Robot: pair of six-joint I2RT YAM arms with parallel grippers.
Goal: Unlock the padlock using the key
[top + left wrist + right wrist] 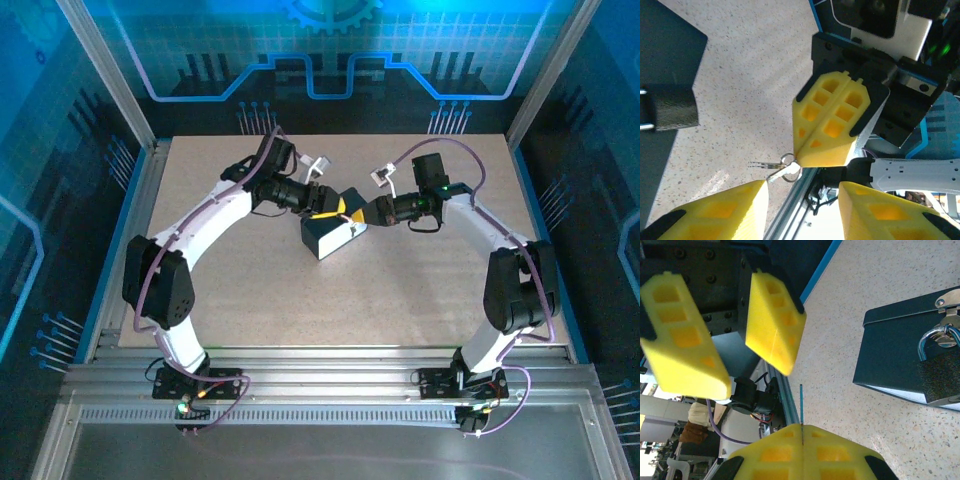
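My right gripper (801, 427) is shut on the key (801, 405), whose thin edge sticks out past its yellow fingertips. In the left wrist view the key (782, 171) is pale metal with a ring, hanging from the right gripper (815, 159) and pointing at one of my left fingers (735, 207). My left gripper (802, 192) is open, with nothing between its fingers, facing the right one well above the table. The padlock (942, 367), dark-bodied with a steel shackle, hangs on the hasp of the dark blue tin (895, 350). In the top view both grippers (338, 207) (362, 215) meet over the tin (325, 238).
The tin stands mid-table on the speckled board (400, 290). An aluminium rail (785, 390) runs along the table edge below the grippers. Blue-lit panels wall the cell at the back and both sides.
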